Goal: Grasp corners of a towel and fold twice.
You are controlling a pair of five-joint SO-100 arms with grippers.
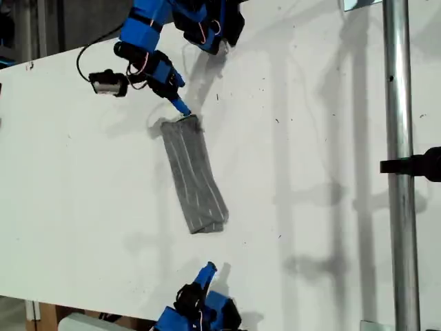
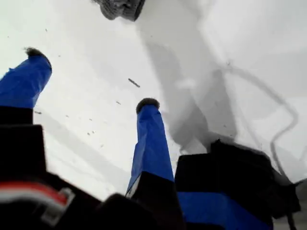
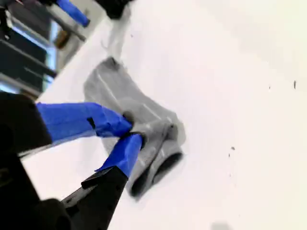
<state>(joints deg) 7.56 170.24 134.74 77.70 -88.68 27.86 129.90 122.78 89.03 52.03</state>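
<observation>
The grey striped towel (image 1: 195,176) lies on the white table (image 1: 310,138) as a long narrow folded strip, running from the upper middle toward the lower middle of the exterior view. My second gripper (image 1: 185,110) (image 3: 132,129) is shut just short of the towel (image 3: 110,91) at its near end, where the cloth bunches into raised folds. My first gripper (image 1: 207,269) (image 2: 91,79) stands open near the table's far edge in the exterior view. It is clear of the towel (image 2: 120,7), whose far end lies a short way ahead of it. The corners are tucked into the folds and hard to tell apart.
A vertical metal pole (image 1: 400,172) with a black clamp (image 1: 422,165) stands over the table at the exterior view's right. The table's far edge (image 1: 55,56) slants across the upper left of that view. A black cable (image 1: 86,55) loops by the first arm.
</observation>
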